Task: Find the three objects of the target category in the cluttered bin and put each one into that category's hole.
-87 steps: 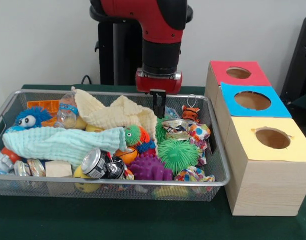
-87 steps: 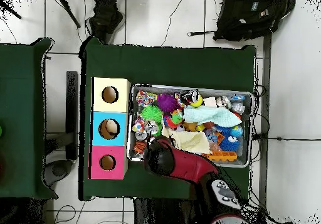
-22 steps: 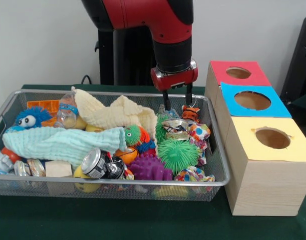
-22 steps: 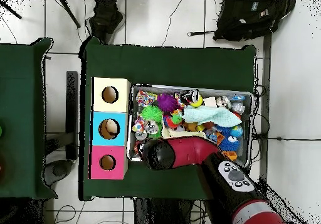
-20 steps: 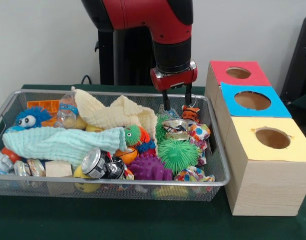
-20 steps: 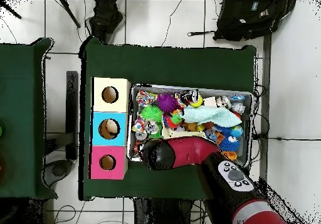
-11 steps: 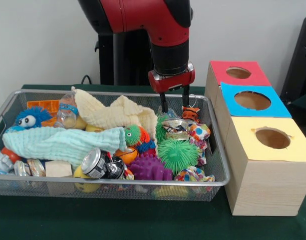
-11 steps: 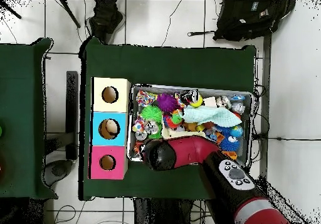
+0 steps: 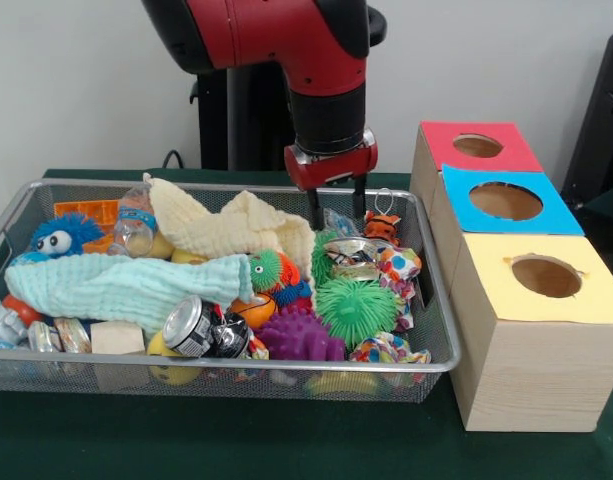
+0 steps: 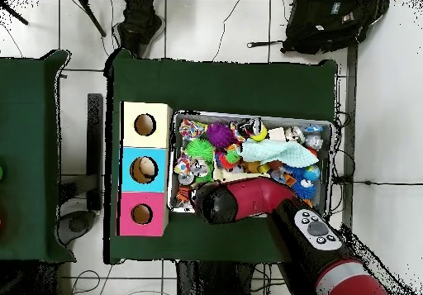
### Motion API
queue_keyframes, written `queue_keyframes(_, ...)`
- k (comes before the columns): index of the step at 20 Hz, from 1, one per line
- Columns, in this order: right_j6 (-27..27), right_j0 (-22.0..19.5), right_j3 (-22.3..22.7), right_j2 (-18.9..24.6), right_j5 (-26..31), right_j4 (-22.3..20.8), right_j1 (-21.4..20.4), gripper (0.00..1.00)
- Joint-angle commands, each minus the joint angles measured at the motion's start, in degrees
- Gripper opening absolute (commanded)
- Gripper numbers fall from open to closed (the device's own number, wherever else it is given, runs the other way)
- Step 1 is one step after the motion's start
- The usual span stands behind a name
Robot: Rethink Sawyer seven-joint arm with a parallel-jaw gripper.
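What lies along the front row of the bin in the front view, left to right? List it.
Wooden block → crushed can → purple spiky ball → green spiky ball → patterned cloth toy, then outside the bin the yellow-topped box.

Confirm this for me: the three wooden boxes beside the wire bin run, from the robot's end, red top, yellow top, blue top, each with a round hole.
Not quite. In the front view the three wooden boxes beside the wire bin run red top, blue top, then yellow top: blue sits in the middle, yellow at the end away from the robot. Each does have a round hole.
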Motion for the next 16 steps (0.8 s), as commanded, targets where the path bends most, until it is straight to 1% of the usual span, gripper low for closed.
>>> queue_keyframes(1, -9.31, -2.92, -5.76, 5.40, 7.39, -2.89, 1.41, 1.00)
queue_keyframes(4, -9.04, -3.22, -5.46, 5.94, 8.03, -3.00, 1.11, 1.00)
queue_keyframes(6, -8.82, -3.46, -5.61, 6.07, 7.75, -3.39, 1.71, 1.00)
queue_keyframes(11, -8.29, -3.50, -6.07, 5.69, 5.62, -5.00, 4.09, 1.00)
queue_keyframes(16, -8.69, -3.87, -6.40, 6.01, 5.06, -5.89, 6.49, 1.00)
